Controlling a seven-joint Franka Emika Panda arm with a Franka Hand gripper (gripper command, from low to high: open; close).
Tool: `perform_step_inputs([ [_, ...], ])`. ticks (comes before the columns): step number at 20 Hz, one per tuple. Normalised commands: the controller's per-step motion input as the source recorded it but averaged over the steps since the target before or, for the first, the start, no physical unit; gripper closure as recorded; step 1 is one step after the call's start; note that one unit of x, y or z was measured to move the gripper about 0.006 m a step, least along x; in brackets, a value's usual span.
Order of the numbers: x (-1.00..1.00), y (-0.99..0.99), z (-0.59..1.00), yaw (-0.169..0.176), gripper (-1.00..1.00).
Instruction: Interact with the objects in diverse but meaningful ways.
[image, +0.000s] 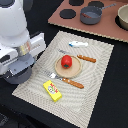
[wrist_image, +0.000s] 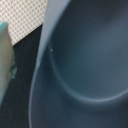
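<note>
A dark grey pot (image: 21, 75) hangs tilted right under my hand at the placemat's corner on the exterior view's left. My gripper (image: 20, 64) is mostly hidden by the arm and is partly open. The pot's inside (wrist_image: 85, 60) fills the wrist view. A round red tomato (image: 66, 61) sits on a small wooden plate (image: 68, 71) mid-mat. A yellow block with red marks (image: 52, 90) lies near the mat's front. A brown-handled fork (image: 67, 80) and a brown-handled knife (image: 81, 57) flank the plate.
A striped placemat (image: 97, 65) lies on the black table. A brown board (image: 75, 22) at the back holds a second dark grey pot (image: 91, 14), black discs (image: 67, 13) and a pale bowl (image: 123, 19). A small white-and-blue item (image: 78, 44) lies on the mat.
</note>
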Motion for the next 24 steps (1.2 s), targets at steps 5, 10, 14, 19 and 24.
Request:
perform_step_inputs([
  [5, -0.26, 0.01, -0.27, 0.000, 1.00],
  [10, -0.07, 0.08, -0.32, 0.009, 1.00],
  [14, -0.14, 0.19, 0.59, 0.002, 1.00],
  [19, -0.18, 0.23, 1.00, 0.003, 1.00],
  [24, -0.16, 0.32, 1.00, 0.007, 1.00],
])
